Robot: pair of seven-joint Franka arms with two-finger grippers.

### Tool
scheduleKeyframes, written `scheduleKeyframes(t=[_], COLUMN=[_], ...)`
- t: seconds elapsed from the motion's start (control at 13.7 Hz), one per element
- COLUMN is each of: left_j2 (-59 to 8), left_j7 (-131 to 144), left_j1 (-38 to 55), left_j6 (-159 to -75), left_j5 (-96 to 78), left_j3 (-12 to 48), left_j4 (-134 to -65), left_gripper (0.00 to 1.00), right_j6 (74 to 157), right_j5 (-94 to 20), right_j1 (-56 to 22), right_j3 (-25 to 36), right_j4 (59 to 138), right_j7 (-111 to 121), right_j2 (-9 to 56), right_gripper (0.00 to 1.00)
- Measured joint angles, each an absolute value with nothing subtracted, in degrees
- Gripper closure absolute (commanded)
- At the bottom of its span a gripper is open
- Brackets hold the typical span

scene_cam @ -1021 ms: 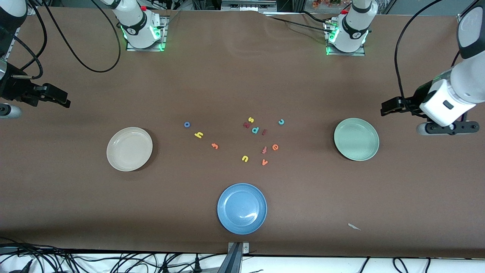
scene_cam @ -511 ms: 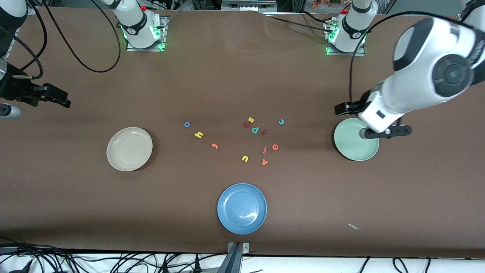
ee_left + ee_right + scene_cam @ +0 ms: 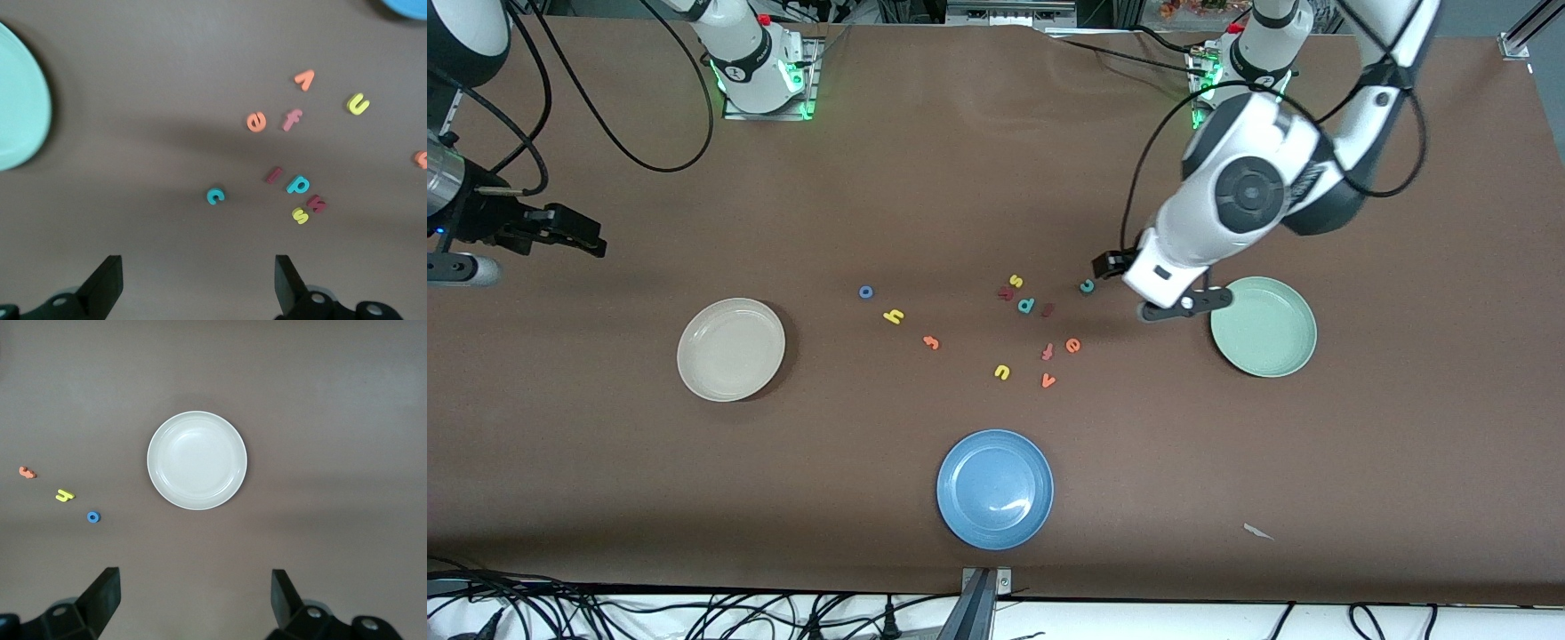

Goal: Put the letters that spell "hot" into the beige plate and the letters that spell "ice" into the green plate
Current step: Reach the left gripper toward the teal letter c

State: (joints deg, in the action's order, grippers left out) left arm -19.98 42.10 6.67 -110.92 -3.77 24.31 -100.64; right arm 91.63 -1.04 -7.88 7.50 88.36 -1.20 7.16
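Foam letters lie scattered mid-table, none in a plate yet. The left gripper (image 3: 1104, 265) hangs wide open and empty over the teal c (image 3: 1087, 286), near the green plate (image 3: 1303, 351). The dark red i (image 3: 1048, 309) lies close to the teal p (image 3: 1026, 306), and the orange e (image 3: 1073, 345) sits just beside the reddish f (image 3: 1048, 351), so a wide jaw coming down could drag a neighbour along or nudge the wrong letter. The c stands apart, so it looks the safer first pick, though thin foam may slip out of the closing fingers. The right gripper (image 3: 587, 242) waits open and empty at its end of the table; the blue o (image 3: 865, 292), yellow h (image 3: 893, 316) and orange t (image 3: 931, 341) lie near the beige plate (image 3: 694, 378)
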Motion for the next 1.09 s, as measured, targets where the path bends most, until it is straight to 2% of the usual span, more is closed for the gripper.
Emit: scheduleKeyframes(t=[0.44, 0.58, 0.88, 1.09], left_j2=[-23.57, -23.79, -26.19, -28.37], left_j7=[46.15, 46.15, 46.33, 48.55], left_j1=[10.07, 10.06, 10.04, 10.0], left_j6=[-131.96, -136.22, -140.0, -142.62], left_j5=[-3.76, -3.72, -3.72, -3.72], left_j3=[24.3, 24.19, 23.87, 23.45], left_j4=[-114.78, -118.27, -119.91, -119.86], left_gripper=[0.09, 0.14, 0.17, 0.18], right_j6=[91.63, 91.63, 91.85, 95.58], right_j5=[-1.04, -1.04, -1.09, -2.12], right_j1=[-8.13, -8.11, -8.23, -8.34], right_j3=[7.5, 7.67, 7.57, 5.94], right_j4=[88.36, 88.36, 88.48, 89.46], right_j7=[1.93, 4.17, 5.45, 5.45], right_j2=[7.71, 7.91, 10.07, 11.51], right_gripper=[0.0, 0.0, 0.0, 0.0])
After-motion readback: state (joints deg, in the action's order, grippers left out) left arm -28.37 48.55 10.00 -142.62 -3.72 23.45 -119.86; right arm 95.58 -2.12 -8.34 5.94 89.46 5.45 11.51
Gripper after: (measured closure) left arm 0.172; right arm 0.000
